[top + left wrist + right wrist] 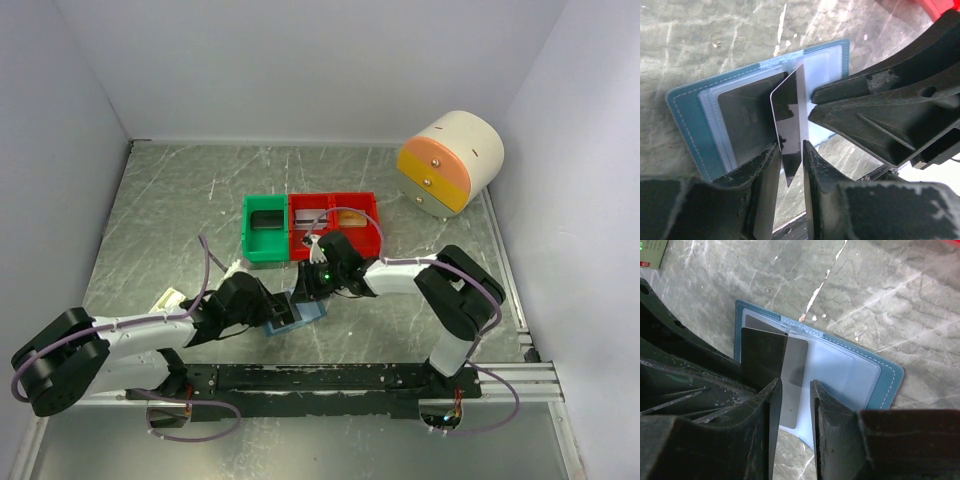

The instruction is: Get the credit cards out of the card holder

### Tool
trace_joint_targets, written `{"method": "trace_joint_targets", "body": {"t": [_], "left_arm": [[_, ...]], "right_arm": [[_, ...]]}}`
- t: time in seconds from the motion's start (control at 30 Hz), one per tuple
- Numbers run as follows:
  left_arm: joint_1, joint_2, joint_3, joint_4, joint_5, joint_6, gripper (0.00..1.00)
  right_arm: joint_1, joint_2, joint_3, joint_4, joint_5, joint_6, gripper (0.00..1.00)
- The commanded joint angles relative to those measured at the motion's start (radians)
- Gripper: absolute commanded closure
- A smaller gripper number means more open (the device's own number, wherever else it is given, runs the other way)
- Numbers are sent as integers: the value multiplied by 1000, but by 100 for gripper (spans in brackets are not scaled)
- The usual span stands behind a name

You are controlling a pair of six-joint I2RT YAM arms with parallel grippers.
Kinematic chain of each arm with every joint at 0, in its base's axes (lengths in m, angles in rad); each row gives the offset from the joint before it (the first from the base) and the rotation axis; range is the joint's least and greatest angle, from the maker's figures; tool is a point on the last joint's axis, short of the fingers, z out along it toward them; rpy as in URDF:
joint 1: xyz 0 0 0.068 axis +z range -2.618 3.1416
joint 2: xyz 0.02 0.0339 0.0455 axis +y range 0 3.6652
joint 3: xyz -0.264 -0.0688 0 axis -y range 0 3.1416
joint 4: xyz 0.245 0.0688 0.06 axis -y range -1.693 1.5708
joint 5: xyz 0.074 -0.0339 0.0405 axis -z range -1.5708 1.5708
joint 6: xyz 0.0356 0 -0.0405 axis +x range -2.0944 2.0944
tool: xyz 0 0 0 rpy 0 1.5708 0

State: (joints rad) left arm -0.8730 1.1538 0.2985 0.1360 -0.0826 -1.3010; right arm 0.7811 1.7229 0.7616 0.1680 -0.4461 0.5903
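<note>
Black left gripper (790, 165) fingers loosely straddle the dark grey plastic credit card (789, 125) standing half-out of the open slate-blue card holder (687, 120); right gripper (794, 405), parted, is just beside it; next, one must clamp and pull.

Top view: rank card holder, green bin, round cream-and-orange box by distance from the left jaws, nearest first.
Measured from the left gripper:
1. Card holder, right beside the jaws, lying open on the table.
2. Green bin, farther back toward the middle of the table.
3. Round cream-and-orange box, far right back corner.
</note>
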Motion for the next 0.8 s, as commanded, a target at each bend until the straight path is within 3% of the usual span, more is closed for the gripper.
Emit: {"method": "trace_joint_targets", "body": {"t": [0.0, 0.2, 0.4, 0.63, 0.77], "left_arm": [[0, 15, 9, 91, 19, 14, 64], [-1, 63, 15, 135, 34, -5, 70], [0, 24, 3, 84, 6, -17, 93], [0, -150, 38, -196, -95, 53, 93], [-1, -276, 120, -374, -169, 213, 93]], "right_arm": [[3, 39, 1, -44, 14, -15, 70], [1, 44, -1, -48, 17, -21, 70], [2, 26, -1, -60, 42, -26, 70], [0, -60, -8, -65, 106, -30, 70], [0, -197, -50, -34, 157, -23, 67]]}}
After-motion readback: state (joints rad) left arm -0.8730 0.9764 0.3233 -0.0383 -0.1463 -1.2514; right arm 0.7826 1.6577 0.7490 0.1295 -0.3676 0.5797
